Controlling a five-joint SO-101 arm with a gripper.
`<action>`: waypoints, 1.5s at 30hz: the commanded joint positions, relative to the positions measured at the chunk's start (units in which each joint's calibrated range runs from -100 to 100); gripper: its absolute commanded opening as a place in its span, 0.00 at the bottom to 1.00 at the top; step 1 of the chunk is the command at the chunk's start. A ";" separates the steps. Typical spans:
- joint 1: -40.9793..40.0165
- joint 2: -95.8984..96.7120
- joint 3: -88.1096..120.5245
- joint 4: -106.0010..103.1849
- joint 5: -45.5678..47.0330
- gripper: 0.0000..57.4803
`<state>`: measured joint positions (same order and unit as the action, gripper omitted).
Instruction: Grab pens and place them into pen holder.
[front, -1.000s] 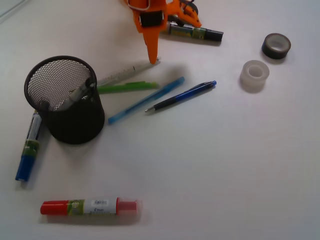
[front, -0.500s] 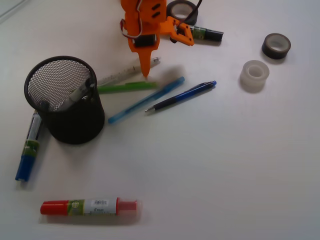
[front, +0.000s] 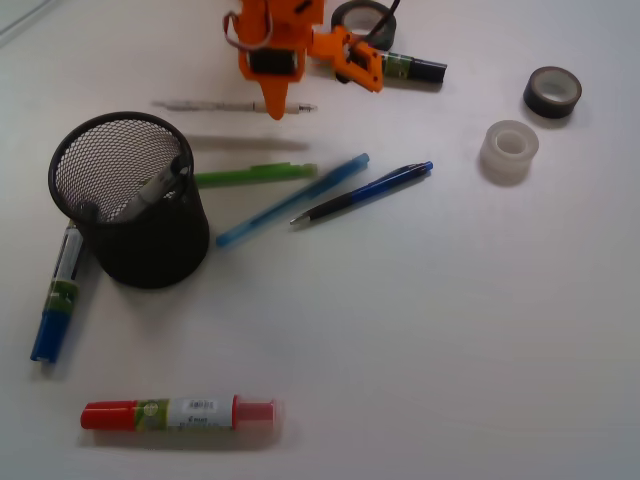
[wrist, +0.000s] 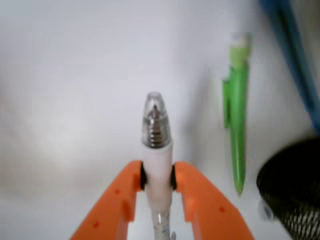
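My orange gripper is shut on a white pen and holds it level above the table, behind the black mesh pen holder. In the wrist view the white pen sits clamped between the two orange fingers. A grey-capped pen stands in the holder. On the table lie a green pen, a light blue pen and a dark blue pen. The green pen and the holder's rim show at the right of the wrist view.
A blue marker lies left of the holder. A red marker lies near the front. A black marker and a dark tape roll are by the arm. A clear tape roll and a dark one sit at right.
The gripper has closed on the white pen and lifted it off the table, swinging it level and back to the left. The other pens have not moved.
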<state>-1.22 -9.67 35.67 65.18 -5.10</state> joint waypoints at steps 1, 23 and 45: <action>3.43 -14.77 0.20 3.41 -5.52 0.01; 4.77 -27.43 3.82 -62.47 -35.16 0.01; 8.06 -4.74 21.49 -109.10 -34.04 0.43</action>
<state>6.92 -13.94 58.40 -42.63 -40.27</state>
